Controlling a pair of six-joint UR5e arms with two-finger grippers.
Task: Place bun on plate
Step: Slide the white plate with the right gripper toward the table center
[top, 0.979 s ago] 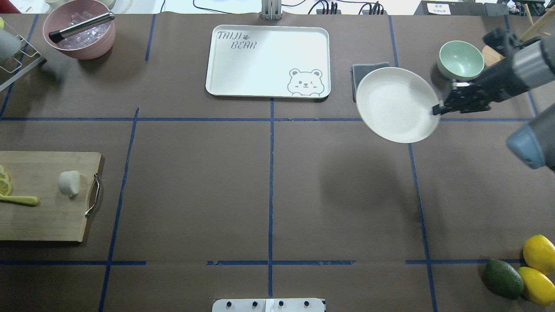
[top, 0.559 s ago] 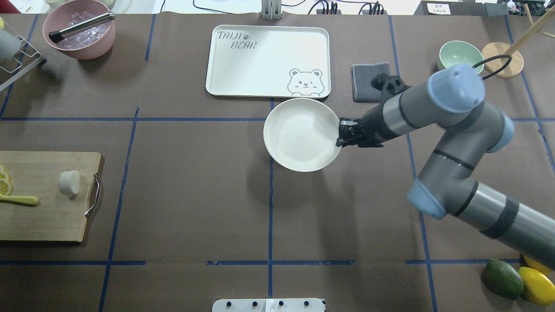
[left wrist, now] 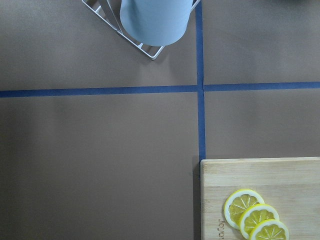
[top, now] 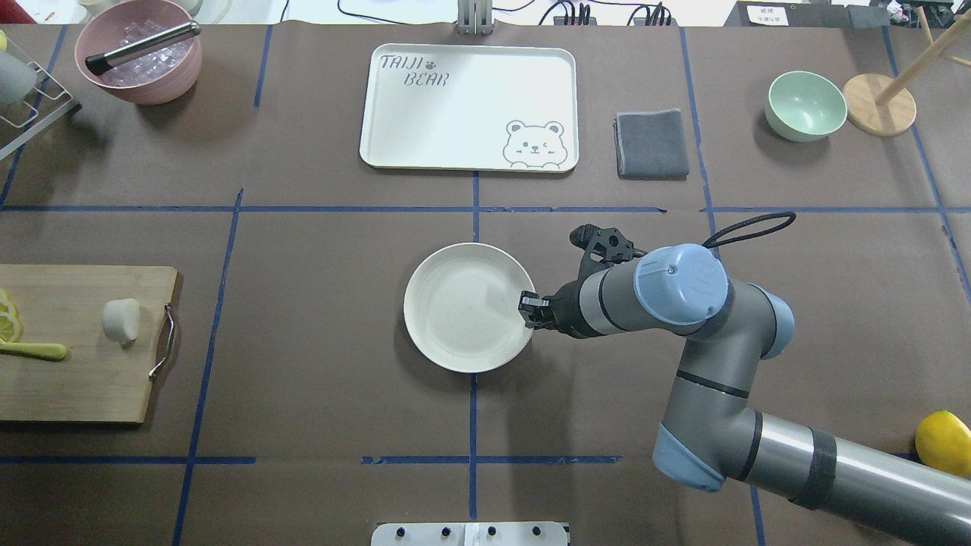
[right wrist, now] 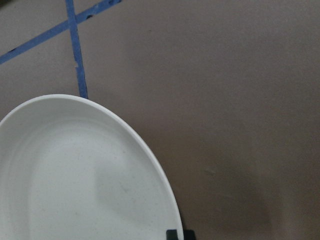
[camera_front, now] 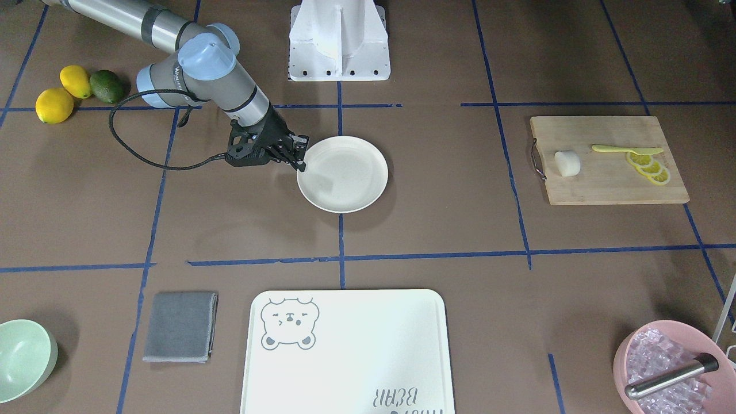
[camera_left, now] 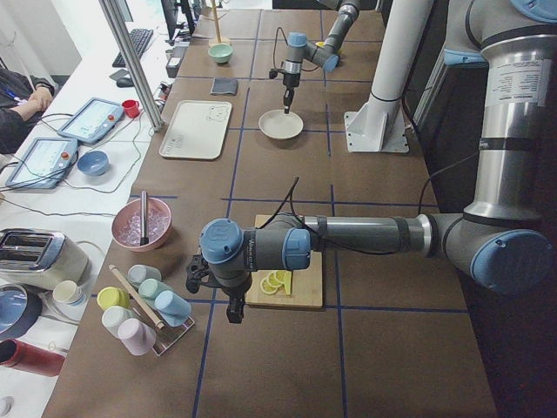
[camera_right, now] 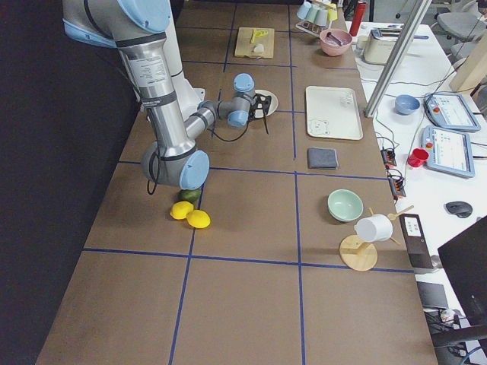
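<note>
Cream plate (top: 455,303) has moved from near the tray (top: 469,106) to the bench centre. Right gripper (top: 529,311) jaws pinch its rim; bun (top: 121,319) unmoved.

The plate (top: 455,307) is sitting at the middle of the worktop (top: 318,250), the right hand (top: 529,311) gripping its right rim. Far to its left the bun (top: 121,319) is lying on the cutting board (top: 68,379), beside the lemon slices (top: 9,322). The tray (top: 469,106) is lying behind the plate.

Right hand (top: 526,310) pinching plate (top: 460,306) rim, bun (top: 121,319) well apart
</note>
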